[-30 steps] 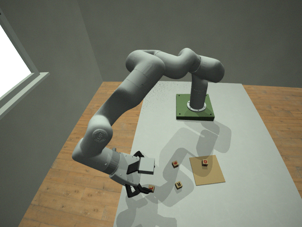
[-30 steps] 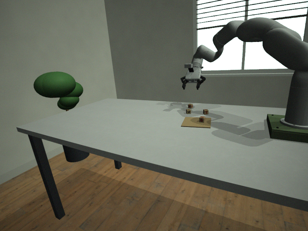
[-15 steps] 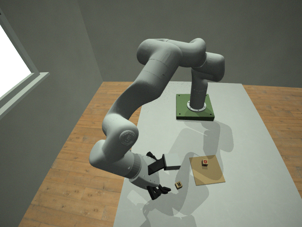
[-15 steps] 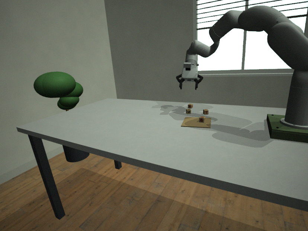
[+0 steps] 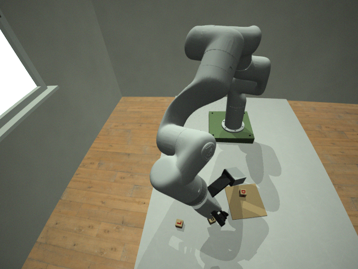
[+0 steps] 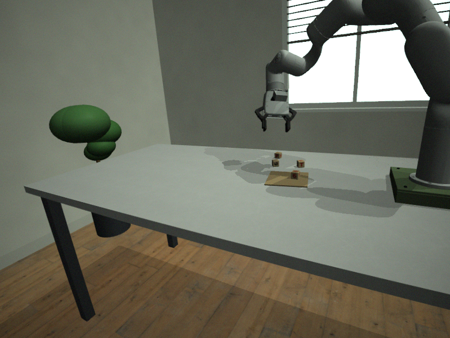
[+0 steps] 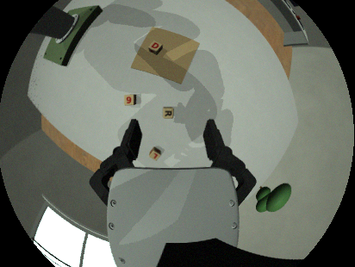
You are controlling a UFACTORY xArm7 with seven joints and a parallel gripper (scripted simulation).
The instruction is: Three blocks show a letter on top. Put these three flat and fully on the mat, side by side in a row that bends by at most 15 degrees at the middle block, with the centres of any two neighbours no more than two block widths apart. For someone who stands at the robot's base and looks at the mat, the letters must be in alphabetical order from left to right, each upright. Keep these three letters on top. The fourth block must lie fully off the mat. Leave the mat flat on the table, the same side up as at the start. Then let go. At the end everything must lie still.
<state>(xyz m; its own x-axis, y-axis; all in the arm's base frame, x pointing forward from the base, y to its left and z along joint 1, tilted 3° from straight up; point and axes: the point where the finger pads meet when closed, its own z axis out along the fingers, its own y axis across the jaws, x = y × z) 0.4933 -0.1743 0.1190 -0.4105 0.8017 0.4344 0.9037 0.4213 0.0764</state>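
The D block (image 5: 242,192) lies on the mat (image 5: 251,209); the L block (image 5: 179,223) lies on the table (image 5: 303,185), well apart from the mat.
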